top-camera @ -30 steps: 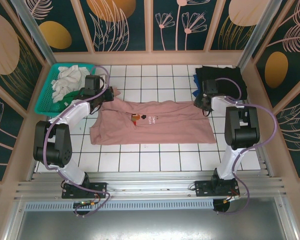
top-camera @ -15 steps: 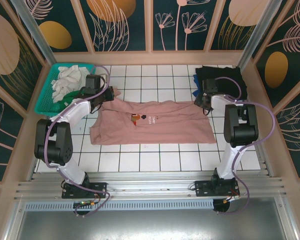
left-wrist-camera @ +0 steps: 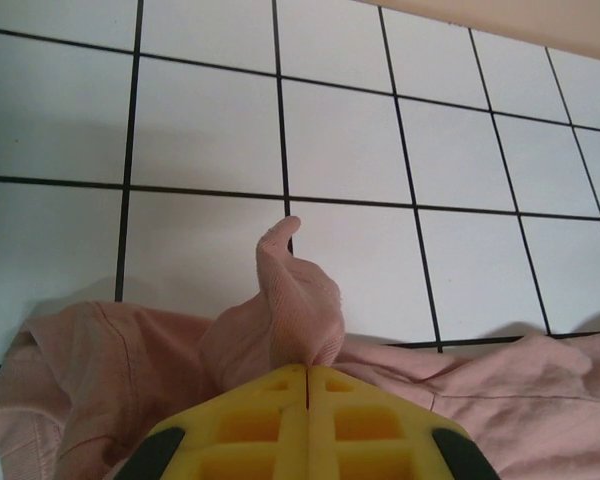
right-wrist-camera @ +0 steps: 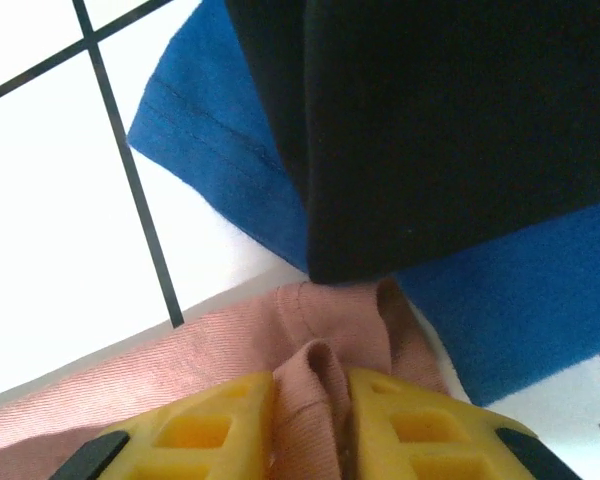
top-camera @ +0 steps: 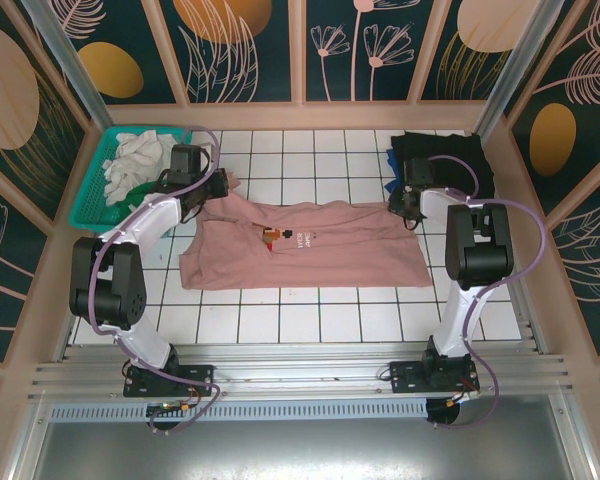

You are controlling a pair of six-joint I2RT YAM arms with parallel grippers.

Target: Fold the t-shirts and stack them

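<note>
1. Top external view: the dusty-pink t-shirt [top-camera: 320, 255] lies spread flat across the middle of the white-tiled worktop [top-camera: 310, 155], with its small brown-orange print [top-camera: 278, 238] facing up.
2. At the shirt's far left corner, the left fingers [top-camera: 218, 188] hold the cloth up. At its far right corner, the right fingers [top-camera: 408, 208] sit on the cloth.
3. Left wrist view: the yellow left fingers [left-wrist-camera: 260, 420] are pressed together, pinching a fold of the pink t-shirt [left-wrist-camera: 100, 370]. A small peak of the fold stands up just past their tips.
4. Right wrist view: the right fingers [right-wrist-camera: 420, 430], part open, have a ridge of the pink t-shirt [right-wrist-camera: 160, 370] between them.
5. Just beyond the shirt's far right corner lies a black t-shirt [right-wrist-camera: 460, 120] on top of a blue t-shirt [right-wrist-camera: 220, 170]. The blue hem touches the pink cloth.
6. Beyond the shirt's far left corner stands a teal basket [top-camera: 88, 208] holding a crumpled white t-shirt [top-camera: 140, 155].
</note>
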